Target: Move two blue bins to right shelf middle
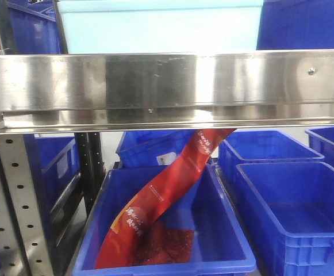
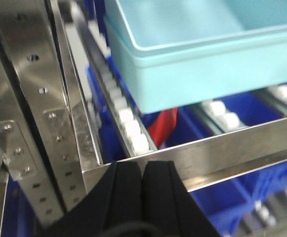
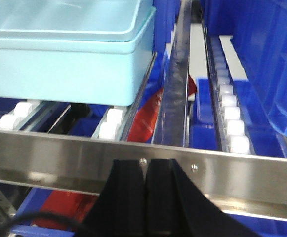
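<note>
Two pale blue bins [image 1: 155, 26] sit nested one in the other on the roller shelf, behind its steel front rail [image 1: 167, 80]. In the left wrist view the stacked bins [image 2: 207, 64] are up and to the right of my left gripper [image 2: 143, 170], which is shut and empty just in front of the rail [image 2: 222, 153]. In the right wrist view the bins [image 3: 64, 59] lie to the upper left of my right gripper [image 3: 146, 168], also shut on nothing and level with the rail [image 3: 232, 173]. Neither gripper touches the bins.
A dark blue bin [image 3: 266, 64] stands on the rollers [image 3: 229, 118] to the right of a steel divider [image 3: 175, 98]. Below, a dark blue bin [image 1: 155, 269] holds a red bag [image 1: 167, 190]; another bin [image 1: 293, 230] sits beside it. A perforated upright [image 2: 24, 98] stands left.
</note>
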Controlling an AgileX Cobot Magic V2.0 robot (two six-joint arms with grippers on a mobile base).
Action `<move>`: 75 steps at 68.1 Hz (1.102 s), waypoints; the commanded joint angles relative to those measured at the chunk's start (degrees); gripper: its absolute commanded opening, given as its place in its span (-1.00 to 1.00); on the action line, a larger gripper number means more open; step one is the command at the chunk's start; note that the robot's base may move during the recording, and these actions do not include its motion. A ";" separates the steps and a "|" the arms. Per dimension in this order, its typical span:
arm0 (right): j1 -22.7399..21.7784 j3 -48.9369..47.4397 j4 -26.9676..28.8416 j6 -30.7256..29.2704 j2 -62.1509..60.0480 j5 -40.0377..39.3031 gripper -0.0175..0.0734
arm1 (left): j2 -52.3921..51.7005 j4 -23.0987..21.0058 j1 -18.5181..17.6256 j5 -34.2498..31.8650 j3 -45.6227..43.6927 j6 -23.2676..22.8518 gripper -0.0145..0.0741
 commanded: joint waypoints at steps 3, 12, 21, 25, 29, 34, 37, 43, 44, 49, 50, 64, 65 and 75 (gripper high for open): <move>-0.04 6.60 -0.89 -1.99 -6.67 -5.60 -0.97 | -8.60 -0.18 -0.28 -7.35 7.82 -0.42 -0.92; -0.04 11.41 -0.89 -1.99 -12.07 -8.30 -0.97 | -15.78 0.23 -0.28 -9.28 13.79 -0.42 -0.92; -0.04 12.19 -0.89 -1.99 -13.18 -10.73 -0.97 | -19.18 1.38 -0.28 -9.28 15.72 -0.42 -0.92; -0.04 12.19 -0.89 -1.99 -13.18 -11.67 -0.97 | -19.45 1.38 -0.28 -9.17 15.72 -0.42 -0.92; -0.04 12.19 -0.63 -1.99 -13.18 -12.40 -0.97 | -19.45 1.38 -0.28 -9.58 15.72 -0.42 -0.92; -0.04 12.19 -0.63 -1.99 -13.18 -12.40 -0.97 | -19.45 1.38 -0.28 -9.69 15.72 -0.42 -0.92; -0.04 12.19 -0.63 -1.99 -13.18 -12.40 -0.97 | -19.45 1.38 -0.28 -9.69 15.72 -0.42 -0.92; -0.04 12.19 -0.63 -1.99 -13.18 -12.40 -0.97 | -19.45 1.38 -0.28 -9.69 15.72 -0.42 -0.92; -0.04 12.19 -0.63 -1.99 -13.18 -12.40 -0.97 | -19.45 1.38 -0.28 -9.69 15.72 -0.42 -0.92; -0.04 12.19 -0.63 -1.99 -13.18 -12.40 -0.97 | -19.45 1.38 -0.28 -9.69 15.72 -0.42 -0.92; -0.04 12.19 -0.63 -1.99 -13.18 -12.40 -0.97 | -19.45 1.38 -0.28 -9.69 15.72 -0.42 -0.92; -0.04 12.19 -0.63 -1.99 -13.18 -12.40 -0.97 | -19.55 1.38 -0.02 -9.81 15.72 -0.42 -0.92; -0.04 12.19 -0.63 -1.99 -13.18 -12.40 -0.97 | -19.55 1.38 0.16 -9.81 15.83 -0.42 -0.92; -0.04 12.19 -0.63 -1.99 -13.18 -12.40 -0.97 | -22.09 0.88 3.50 -13.23 19.18 -0.13 -0.92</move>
